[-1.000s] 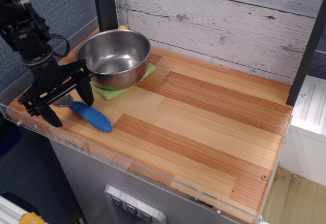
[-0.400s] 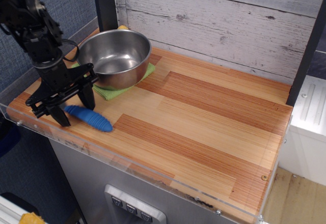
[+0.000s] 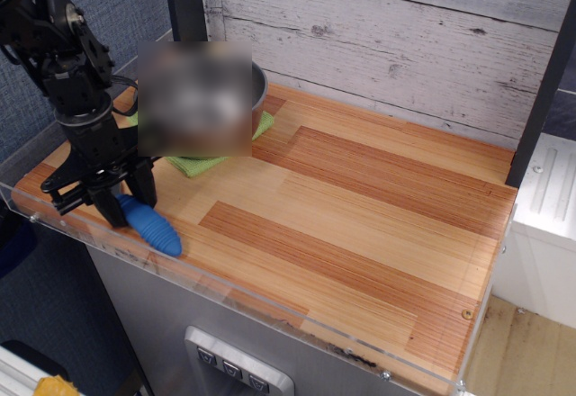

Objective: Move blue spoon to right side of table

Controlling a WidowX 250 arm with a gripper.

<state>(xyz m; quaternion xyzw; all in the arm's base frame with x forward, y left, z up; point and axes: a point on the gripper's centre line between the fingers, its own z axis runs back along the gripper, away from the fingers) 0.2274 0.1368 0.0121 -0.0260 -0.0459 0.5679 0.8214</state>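
The blue spoon (image 3: 153, 226) lies at the front left of the wooden table (image 3: 360, 207), its ribbed blue handle pointing toward the front edge. Its metal bowl is hidden under the gripper. My gripper (image 3: 129, 202) stands over the spoon's upper end, pointing down, with its black fingers (image 3: 144, 189) closed on either side of the handle's top. The spoon looks tilted, its lower tip near the acrylic rim.
A steel bowl, blurred in this view (image 3: 193, 99), sits on a green cloth (image 3: 209, 161) at the back left, just behind the gripper. A clear acrylic rim (image 3: 270, 297) runs along the front edge. A dark post (image 3: 184, 4) stands at the back left.
The gripper came down and its fingers closed around the spoon's upper end. The spoon's handle has swung and shifted toward the front edge.
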